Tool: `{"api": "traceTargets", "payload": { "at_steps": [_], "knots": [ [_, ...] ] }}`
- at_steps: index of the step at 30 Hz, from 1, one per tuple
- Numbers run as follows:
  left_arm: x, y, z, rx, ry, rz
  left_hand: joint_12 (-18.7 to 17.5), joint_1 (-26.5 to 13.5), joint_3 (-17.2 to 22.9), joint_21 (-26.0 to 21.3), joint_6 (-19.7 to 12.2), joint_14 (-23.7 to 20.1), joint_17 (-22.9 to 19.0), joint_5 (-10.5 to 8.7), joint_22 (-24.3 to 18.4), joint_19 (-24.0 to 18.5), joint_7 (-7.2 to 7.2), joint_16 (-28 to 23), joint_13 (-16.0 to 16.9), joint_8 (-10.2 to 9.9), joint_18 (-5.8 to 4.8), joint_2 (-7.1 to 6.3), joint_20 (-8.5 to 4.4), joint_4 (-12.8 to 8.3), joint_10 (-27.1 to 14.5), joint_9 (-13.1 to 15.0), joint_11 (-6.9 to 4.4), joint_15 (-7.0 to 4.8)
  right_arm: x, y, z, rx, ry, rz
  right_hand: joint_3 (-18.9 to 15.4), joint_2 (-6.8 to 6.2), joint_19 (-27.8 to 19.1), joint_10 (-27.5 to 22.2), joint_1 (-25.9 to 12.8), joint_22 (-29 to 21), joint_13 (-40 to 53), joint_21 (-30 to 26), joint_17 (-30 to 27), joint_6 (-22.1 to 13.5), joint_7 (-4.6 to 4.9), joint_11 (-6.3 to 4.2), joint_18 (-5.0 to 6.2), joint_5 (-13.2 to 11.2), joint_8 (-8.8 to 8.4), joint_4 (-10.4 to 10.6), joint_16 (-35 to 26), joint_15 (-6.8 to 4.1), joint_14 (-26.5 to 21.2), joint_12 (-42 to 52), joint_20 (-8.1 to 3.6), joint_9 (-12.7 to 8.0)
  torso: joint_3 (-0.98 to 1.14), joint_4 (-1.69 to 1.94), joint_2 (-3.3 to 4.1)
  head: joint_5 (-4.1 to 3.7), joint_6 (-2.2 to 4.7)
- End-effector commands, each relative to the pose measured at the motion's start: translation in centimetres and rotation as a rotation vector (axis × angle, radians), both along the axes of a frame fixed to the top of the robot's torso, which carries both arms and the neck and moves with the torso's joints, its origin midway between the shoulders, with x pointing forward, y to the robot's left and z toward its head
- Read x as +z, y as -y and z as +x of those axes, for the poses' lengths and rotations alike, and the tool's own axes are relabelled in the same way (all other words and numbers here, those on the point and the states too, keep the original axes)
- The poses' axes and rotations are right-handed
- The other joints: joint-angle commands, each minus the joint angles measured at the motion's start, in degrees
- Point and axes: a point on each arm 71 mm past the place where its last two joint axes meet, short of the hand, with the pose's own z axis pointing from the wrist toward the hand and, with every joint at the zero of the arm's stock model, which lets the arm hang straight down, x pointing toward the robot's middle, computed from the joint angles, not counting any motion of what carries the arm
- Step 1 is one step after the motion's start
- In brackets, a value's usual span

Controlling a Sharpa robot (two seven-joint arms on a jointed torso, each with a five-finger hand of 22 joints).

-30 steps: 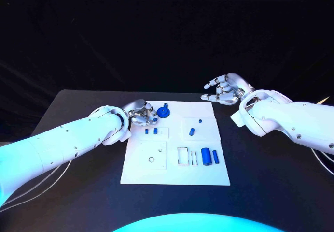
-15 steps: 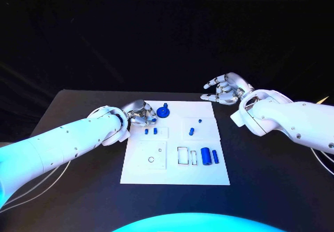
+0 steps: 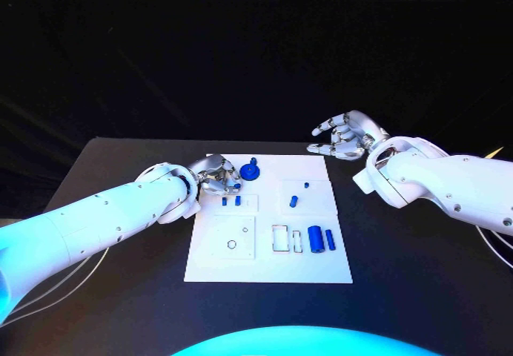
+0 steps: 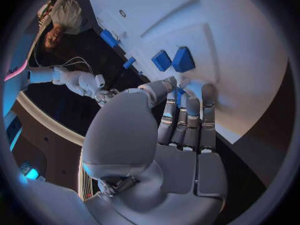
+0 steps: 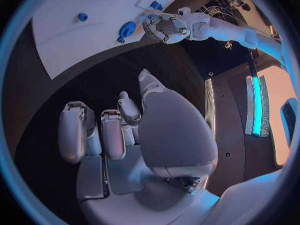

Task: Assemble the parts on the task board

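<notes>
Head view: matte black table (image 3: 128, 245), flat white rectangular task board (image 3: 270, 259) at centre. Left hand (image 3: 217, 178), silver metal, sits over board's far-left corner w/ fingers curled in; can't tell if sth is pinched. Blue round part (image 3: 250, 172) stands just beside it; two small blue parts (image 3: 232, 200) lie near. Two blue cylinders (image 3: 322, 238) lie by rectangular cut-outs. Right hand (image 3: 344, 136) hovers off board's far-right corner, fingers half curled, holding nothing.

Left wrist view: left hand (image 4: 181, 130) fingertips (image 4: 207, 92) hover just above smooth white board (image 4: 250, 60), next to two blocky blue parts (image 4: 174, 60).

Right wrist view: right hand (image 5: 119, 130) over dark table, fingers half curled, empty; board (image 5: 69, 30) beyond.

Vs. 1 s ago: left hand edged slightly inward; right hand approx. unchanged.
</notes>
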Motion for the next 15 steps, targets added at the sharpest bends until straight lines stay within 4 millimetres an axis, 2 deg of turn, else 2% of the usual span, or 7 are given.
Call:
{"api": "traceTargets", "payload": {
  "at_steps": [1, 15],
  "knots": [
    [-0.04, 0.19, -0.01, -0.005, -0.001, 0.003, 0.99, -1.45, -3.67, 1.01, 2.23, -0.18, -0.58, -0.32, 0.60, 0.34, -0.16, 1.42, -0.21, 0.28, 0.23, 1.39, 0.21, 0.59, -0.40, 1.92, 0.07, -0.13, -0.03, -0.06, -0.02, 0.004, 0.000, -0.001, 2.07, 0.47, 0.80, -0.84, -2.27, 7.18, -0.17, -0.64, 5.33, -0.07, -0.29, -0.37, 1.03, 0.46, 1.16, 0.46, -0.65, -0.09, 3.73, 0.16, -0.59, 0.48, 0.03, -0.02, -0.01, -0.01, 0.00],
    [-0.21, 0.00, 0.14, 0.000, -0.007, 0.018, 1.06, -1.41, -3.64, 1.04, 2.23, -0.19, -0.60, -0.32, 0.63, 0.35, -0.15, 1.55, -0.21, 0.27, 0.24, 1.47, 0.22, 0.58, -0.50, 1.91, 0.07, -0.11, -0.02, -0.07, -0.02, 0.005, 0.000, -0.001, 2.07, 0.47, 0.80, -0.84, -2.27, 7.18, -0.17, -0.64, 5.33, -0.07, -0.29, -0.37, 1.03, 0.46, 1.16, 0.46, -0.65, -0.09, 3.73, 0.16, -0.59, 0.48, -0.01, 0.01, 0.00, -0.17, -0.04]
  ]
}}
